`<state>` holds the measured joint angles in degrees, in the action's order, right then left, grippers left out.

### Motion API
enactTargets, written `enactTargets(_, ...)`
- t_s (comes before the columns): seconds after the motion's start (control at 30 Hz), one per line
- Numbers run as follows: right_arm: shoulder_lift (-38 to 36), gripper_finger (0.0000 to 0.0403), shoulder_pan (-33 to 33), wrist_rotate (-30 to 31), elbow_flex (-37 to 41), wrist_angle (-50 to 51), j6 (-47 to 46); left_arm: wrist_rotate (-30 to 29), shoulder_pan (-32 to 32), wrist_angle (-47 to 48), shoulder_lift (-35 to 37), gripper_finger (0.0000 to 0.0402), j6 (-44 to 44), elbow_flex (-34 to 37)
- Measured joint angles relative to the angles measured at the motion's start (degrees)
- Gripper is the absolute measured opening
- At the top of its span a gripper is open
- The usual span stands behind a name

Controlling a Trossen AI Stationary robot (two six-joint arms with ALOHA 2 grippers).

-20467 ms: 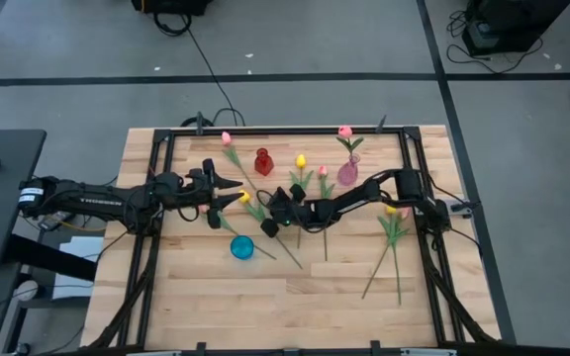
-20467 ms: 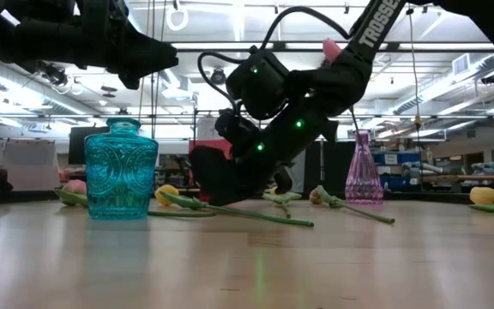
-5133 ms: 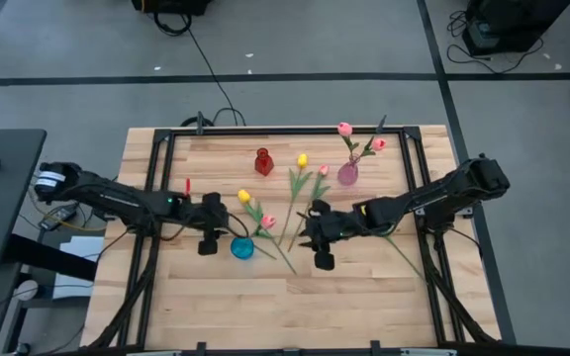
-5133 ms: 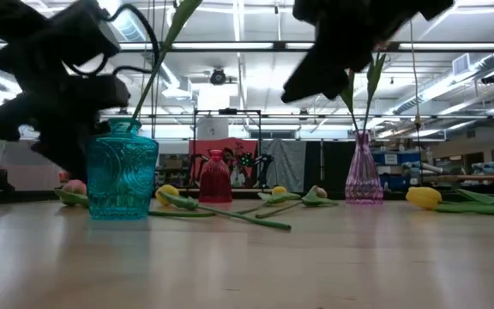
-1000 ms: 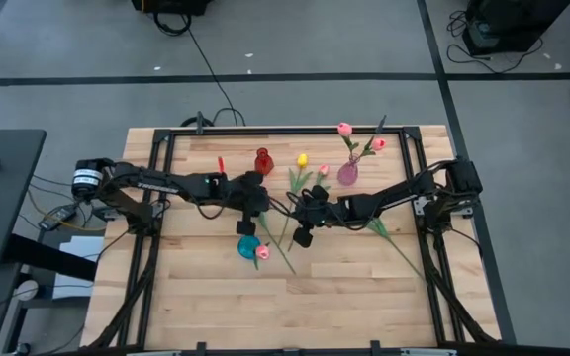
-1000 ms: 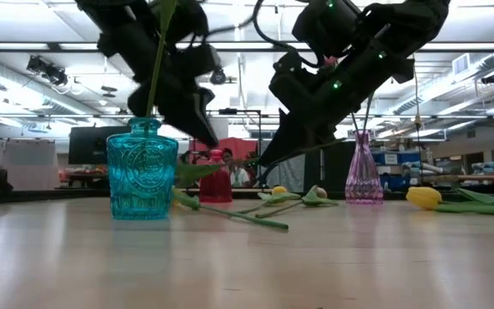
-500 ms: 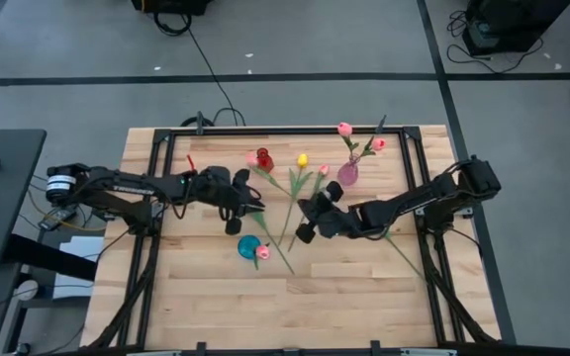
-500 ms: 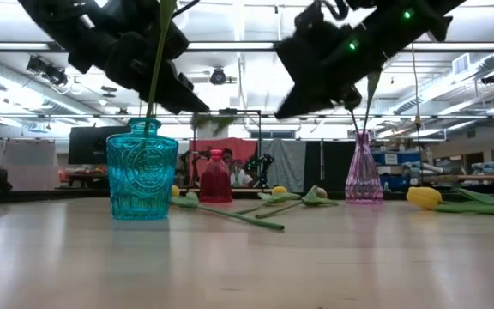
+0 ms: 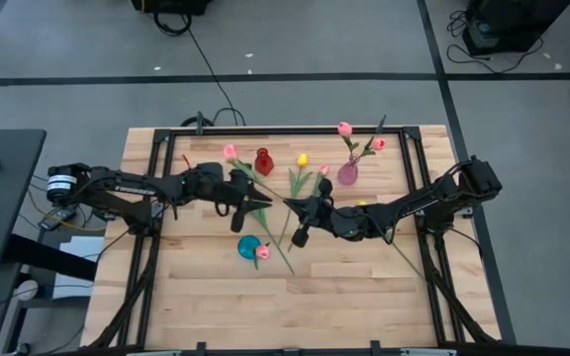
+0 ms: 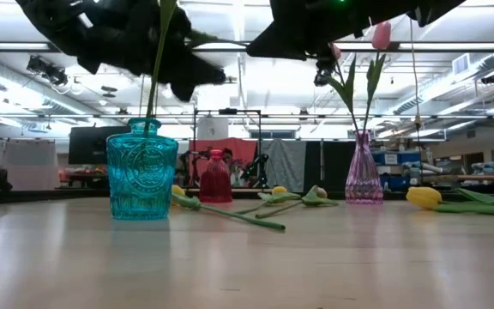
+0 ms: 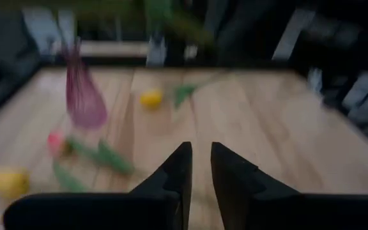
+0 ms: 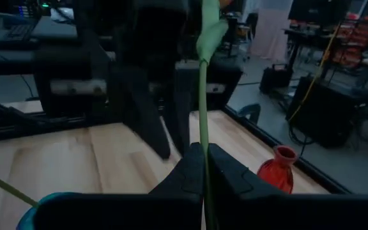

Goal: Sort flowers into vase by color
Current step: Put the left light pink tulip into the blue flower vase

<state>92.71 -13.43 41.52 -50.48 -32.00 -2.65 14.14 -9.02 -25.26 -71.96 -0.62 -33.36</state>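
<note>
- Your right gripper (image 12: 202,148) is pinched shut on the thin green stem of a pink-headed artificial tulip (image 12: 202,96). It hangs above the middle of the pale wooden slatted table (image 9: 216,307), a shade toward 12 o'clock (taking 12 as the table's far edge in the high view).
- From that grip the stem slants out toward 10 o'clock, and you can see its pink head above the table near 11 o'clock, just beside the small red glass vase (image 9: 263,161).
- Your left gripper (image 11: 197,148) is in the air at about 10 o'clock from the centre, close beside the same stem. Its fingers stand a narrow slit apart, and its wrist view shows nothing between them.
- Look just to 9 o'clock of centre for the squat teal patterned glass vase (image 10: 142,176). One pink tulip (image 9: 262,253) already stands in it.
- At 1 o'clock the slim pink-purple glass vase (image 9: 347,174) holds two pink tulips (image 9: 344,129).
- Between the red and purple vases a yellow tulip (image 9: 302,159) and another pink tulip (image 9: 323,170) lie flat, their stems running toward the centre.
- One more yellow tulip head (image 10: 424,198) lies on the boards, under your right arm.
</note>
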Motion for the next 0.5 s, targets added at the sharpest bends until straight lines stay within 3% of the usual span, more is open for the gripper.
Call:
enactTargets(0.23, 0.02, 0.0018, -1.55, 2.94, 0.0, -3.12, 3.96, 2.18, 0.02, -13.84, 0.07, 0.0108, 4.14, -0.02)
enactTargets(0.37, 0.02, 0.0018, -2.92, 3.89, 0.0, -7.04, 7.38, 2.25, 0.01, -17.82, 0.07, 0.014, 4.06, -0.02)
enactTargets(0.5, 0.02, 0.0018, -3.39, 3.87, 0.0, -7.38, 7.78, 2.22, 0.02, -21.0, 0.07, 0.0146, 4.04, -0.02)
